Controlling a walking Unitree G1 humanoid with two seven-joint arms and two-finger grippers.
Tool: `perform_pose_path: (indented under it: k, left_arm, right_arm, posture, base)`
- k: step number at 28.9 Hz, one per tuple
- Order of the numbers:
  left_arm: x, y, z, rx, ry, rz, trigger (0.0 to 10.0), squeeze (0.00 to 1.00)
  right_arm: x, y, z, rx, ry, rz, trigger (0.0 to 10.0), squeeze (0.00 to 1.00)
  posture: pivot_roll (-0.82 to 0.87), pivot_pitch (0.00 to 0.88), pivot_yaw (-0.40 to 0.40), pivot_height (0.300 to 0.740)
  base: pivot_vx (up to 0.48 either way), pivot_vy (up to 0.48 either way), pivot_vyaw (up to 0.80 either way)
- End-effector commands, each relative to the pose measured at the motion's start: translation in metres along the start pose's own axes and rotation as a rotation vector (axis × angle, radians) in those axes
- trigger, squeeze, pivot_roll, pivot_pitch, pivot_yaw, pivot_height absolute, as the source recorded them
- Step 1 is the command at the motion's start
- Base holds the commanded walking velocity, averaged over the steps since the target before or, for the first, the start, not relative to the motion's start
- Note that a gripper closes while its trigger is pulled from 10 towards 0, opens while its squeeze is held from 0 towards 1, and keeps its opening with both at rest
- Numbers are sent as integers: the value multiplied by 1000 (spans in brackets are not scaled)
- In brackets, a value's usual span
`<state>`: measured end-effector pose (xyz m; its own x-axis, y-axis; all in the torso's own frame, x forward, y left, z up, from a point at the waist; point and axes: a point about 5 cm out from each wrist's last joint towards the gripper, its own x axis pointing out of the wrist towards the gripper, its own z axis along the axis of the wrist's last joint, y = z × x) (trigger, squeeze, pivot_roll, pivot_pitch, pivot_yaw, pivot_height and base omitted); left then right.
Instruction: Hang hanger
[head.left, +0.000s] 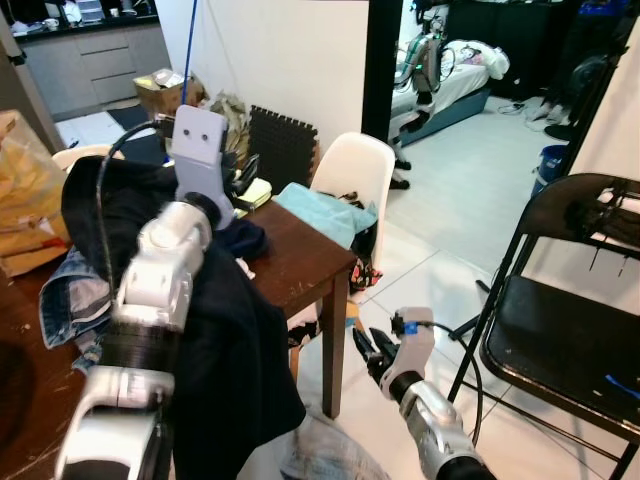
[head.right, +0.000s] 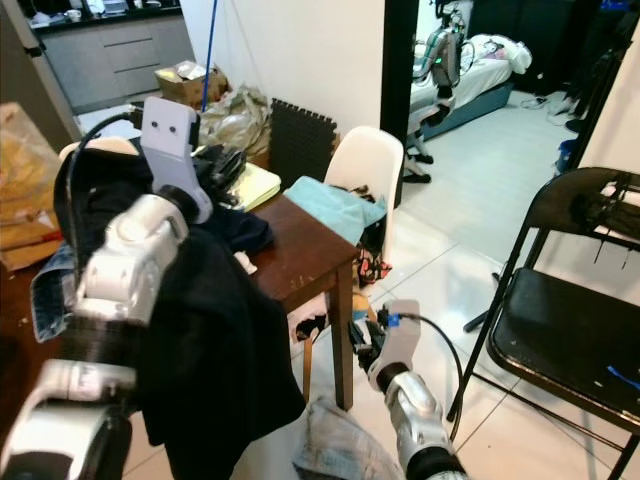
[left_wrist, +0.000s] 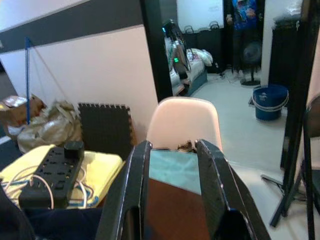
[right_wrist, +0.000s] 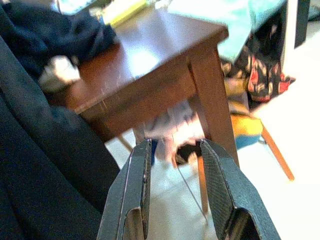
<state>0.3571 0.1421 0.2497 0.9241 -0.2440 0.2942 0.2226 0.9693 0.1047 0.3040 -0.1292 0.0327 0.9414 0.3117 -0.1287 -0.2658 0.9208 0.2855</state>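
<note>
grippers both empty, fingers apart: left gripper (left_wrist: 172, 190) over table (head.left: 300, 262), right gripper (right_wrist: 175, 195) low.

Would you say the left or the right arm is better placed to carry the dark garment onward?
Left, probably: the dark garment drapes over the table's edge beneath the raised left arm, whose left gripper hovers above the table; the right gripper hangs low, open, holding nothing.

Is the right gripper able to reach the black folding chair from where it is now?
Probably yes. The right gripper hangs low over bare floor beside the wooden table, and nothing stands between it and the black folding chair to its right.
</note>
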Motion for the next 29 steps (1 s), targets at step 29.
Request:
perform_pose_path:
  k: [29]
  left_arm:
    - [-86,-12,-107,-70,343,112,10000,0]
  right_arm:
    - [-4,4,-12,-43,90,37,10000,0]
  posture:
    - [61,27,-4,740]
  base:
    - [0,0,0]
